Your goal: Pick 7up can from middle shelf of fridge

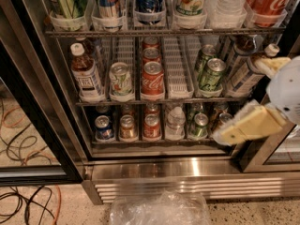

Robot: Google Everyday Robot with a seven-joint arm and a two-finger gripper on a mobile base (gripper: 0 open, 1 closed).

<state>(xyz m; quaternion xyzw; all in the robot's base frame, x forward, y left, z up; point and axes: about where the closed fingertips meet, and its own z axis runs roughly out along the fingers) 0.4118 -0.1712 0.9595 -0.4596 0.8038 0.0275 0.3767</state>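
The 7up can [121, 80], whitish-silver with green lettering, stands at the front of the second lane on the middle shelf [178, 86] of the fridge [187, 170]. A brown tea bottle [86, 76] is to its left and a red Coca-Cola can [153, 81] to its right. My gripper [243, 100] hangs at the right end of the fridge, in front of the middle and lower racks. Its beige fingers [251, 124] are spread open and hold nothing. It is well to the right of the 7up can, in front of the tea bottles [241, 74].
Two dark green cans [211, 74] stand in the lane right of an empty white lane. The lower rack [154, 142] holds short cans. The dark door frame [33, 111] runs down the left. Cables [23, 200] and a clear plastic bag [159, 210] lie on the floor.
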